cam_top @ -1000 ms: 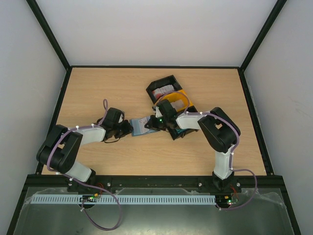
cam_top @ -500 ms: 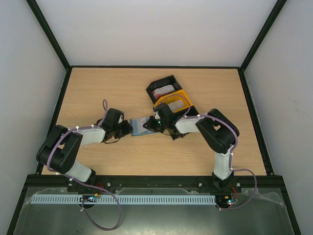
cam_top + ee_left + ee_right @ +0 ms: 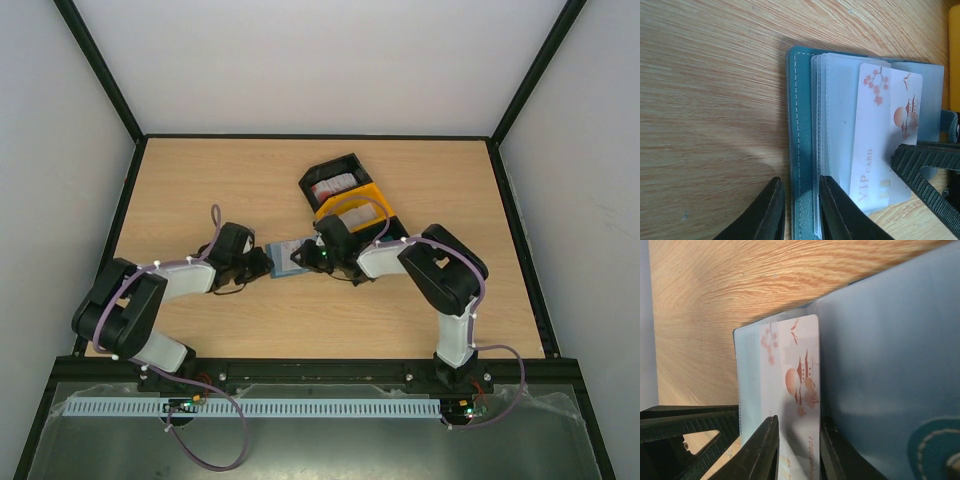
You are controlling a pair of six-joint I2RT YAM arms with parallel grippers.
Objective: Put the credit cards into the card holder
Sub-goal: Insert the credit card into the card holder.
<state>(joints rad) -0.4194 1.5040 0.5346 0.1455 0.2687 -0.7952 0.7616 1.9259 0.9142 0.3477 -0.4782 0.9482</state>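
The teal card holder (image 3: pixel 287 258) lies open on the table between my two arms. In the left wrist view my left gripper (image 3: pixel 800 210) is slightly open around its teal cover edge (image 3: pixel 801 150), next to the clear inner sleeves. A white card with red blossoms and "VIP CARD" print (image 3: pixel 880 150) lies on the sleeves. In the right wrist view my right gripper (image 3: pixel 799 452) is slightly open around that card (image 3: pixel 797 375), which stands against the pale sleeve (image 3: pixel 747 375). The right finger shows in the left wrist view (image 3: pixel 925 172).
A black bin (image 3: pixel 335 180) with red-and-white cards and a yellow bin (image 3: pixel 352 208) stand just behind the right gripper. The walled enclosure borders the wooden table (image 3: pixel 200 180) on all sides.
My right gripper has barely moved, still over the open card holder. The left arm has barely moved.
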